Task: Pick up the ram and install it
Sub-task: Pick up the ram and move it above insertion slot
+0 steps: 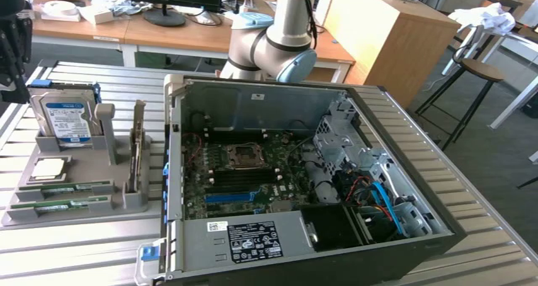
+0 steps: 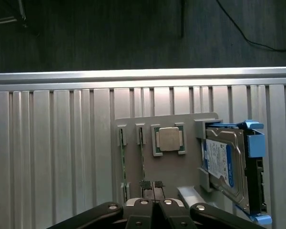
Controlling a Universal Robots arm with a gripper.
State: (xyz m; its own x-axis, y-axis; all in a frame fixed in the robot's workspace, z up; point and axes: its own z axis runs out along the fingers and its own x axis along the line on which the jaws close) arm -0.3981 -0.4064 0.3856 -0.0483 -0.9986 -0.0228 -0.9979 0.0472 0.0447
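While the gripper is hovering closed and empty, the ram is sitting in the tray: likely light, stiff, fragile; pinch mid-length.

There's the arm, a smooth silver tube running into fat, rounded grey joints, and one joint wears a pale blue cap. A thin dark cable runs alongside the tube. In the wrist view, the gripper is matt black with angular links, dotted with four round silver pins.
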